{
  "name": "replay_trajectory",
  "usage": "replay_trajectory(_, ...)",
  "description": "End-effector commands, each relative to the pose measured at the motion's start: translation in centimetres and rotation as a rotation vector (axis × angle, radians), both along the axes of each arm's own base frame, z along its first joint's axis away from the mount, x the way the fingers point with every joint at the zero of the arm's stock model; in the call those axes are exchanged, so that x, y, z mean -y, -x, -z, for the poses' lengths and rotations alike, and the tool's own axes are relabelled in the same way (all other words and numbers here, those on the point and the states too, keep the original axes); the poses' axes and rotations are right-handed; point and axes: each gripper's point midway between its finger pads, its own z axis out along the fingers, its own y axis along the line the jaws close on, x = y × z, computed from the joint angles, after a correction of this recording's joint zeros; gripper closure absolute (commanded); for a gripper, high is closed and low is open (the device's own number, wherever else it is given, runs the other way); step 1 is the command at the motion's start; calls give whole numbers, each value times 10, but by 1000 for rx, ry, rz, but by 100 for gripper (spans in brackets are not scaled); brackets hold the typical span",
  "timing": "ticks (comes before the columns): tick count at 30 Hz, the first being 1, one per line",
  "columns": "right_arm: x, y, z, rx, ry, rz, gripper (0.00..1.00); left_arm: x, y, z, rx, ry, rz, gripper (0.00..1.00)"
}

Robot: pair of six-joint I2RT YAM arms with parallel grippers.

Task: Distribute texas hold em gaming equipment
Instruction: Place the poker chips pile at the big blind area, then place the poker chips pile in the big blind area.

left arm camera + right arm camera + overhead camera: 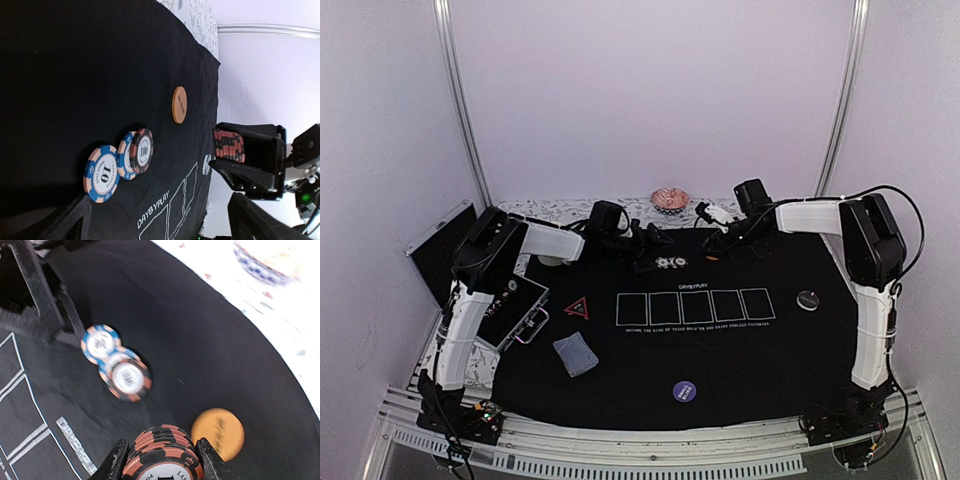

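Our left end effector (159, 207) stands released near 3 poker chips (125, 162) on the worktop (75, 75); our right end effector (161, 446) grips a chip stack (162, 462) beside the orange button (218, 432).

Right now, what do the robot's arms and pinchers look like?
Both the left arm and right arm have white tube sections joined by chunky black joints. A thin black cable loops by the right one. The left gripper and right gripper have black, angular fingers.
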Motion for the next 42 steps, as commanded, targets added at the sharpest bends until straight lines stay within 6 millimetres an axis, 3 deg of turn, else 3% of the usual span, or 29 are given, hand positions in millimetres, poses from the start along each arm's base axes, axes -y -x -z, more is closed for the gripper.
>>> replay_trajectory(1,50,-11,-20,21,25,145,98,-19,-16,-4,64,-156,-4,2)
replay_trajectory(5,99,-22,-2,-14,79,286,98,-20,-21,-6,109,-225,22,2)
replay_trajectory(8,120,-26,20,-48,153,340,98,-23,-24,-10,129,-262,23,2)
replay_trajectory(15,129,-32,54,-108,199,361,98,-29,-23,-33,207,-310,47,2)
replay_trajectory(23,136,-36,68,-141,247,386,96,-36,-22,-58,291,-359,65,2)
replay_trajectory(26,136,-35,67,-140,247,386,83,-36,-21,-58,290,-358,72,2)
replay_trajectory(31,134,-38,61,-128,234,386,53,-36,-19,-62,300,-361,81,2)
replay_trajectory(40,128,-43,50,-120,204,375,27,-39,-18,-84,350,-376,84,2)
replay_trajectory(42,124,-45,40,-112,186,366,0,-39,-16,-90,365,-377,89,2)
